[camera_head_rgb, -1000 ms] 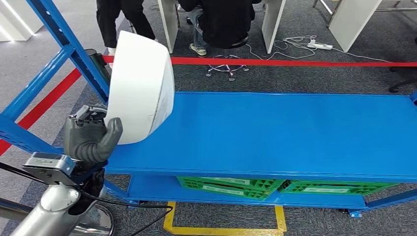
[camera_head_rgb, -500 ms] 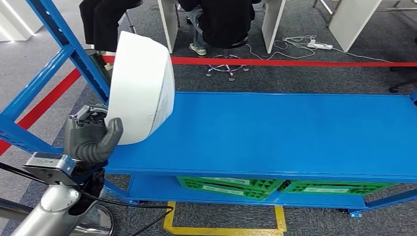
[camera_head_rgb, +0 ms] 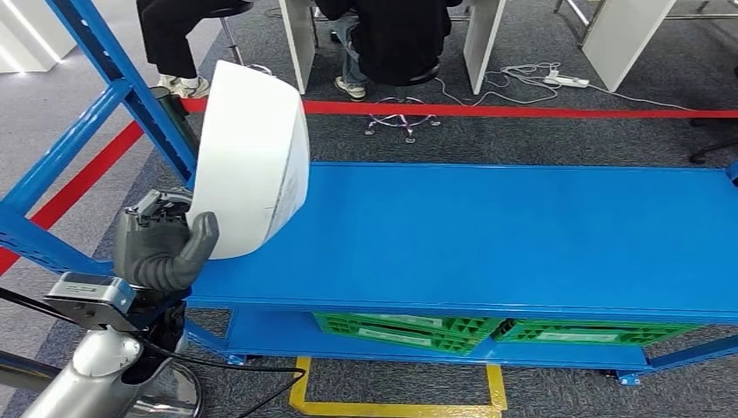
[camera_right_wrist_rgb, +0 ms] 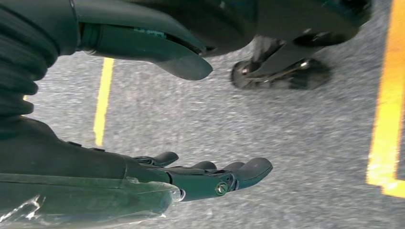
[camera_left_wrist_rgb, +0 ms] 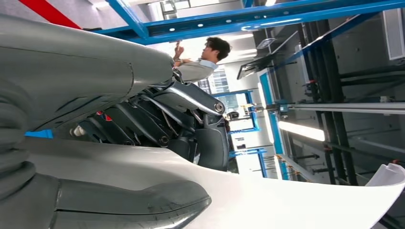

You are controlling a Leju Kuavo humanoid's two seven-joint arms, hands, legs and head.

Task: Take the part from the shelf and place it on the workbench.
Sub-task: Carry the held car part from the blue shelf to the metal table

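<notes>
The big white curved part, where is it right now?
In the head view the big white curved part is held upright by the left hand, over the left end of the blue workbench.

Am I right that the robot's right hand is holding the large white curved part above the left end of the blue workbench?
Not quite: the left hand, not the right, holds the large white curved part above the left end of the blue workbench, as the head view shows.

No text can be read. The white part (camera_head_rgb: pixel 251 157) carries a pale label with fine print along its edge, too small to make out. White labels on the green crates (camera_head_rgb: pixel 409 332) under the blue surface (camera_head_rgb: pixel 487 235) are also illegible.
</notes>
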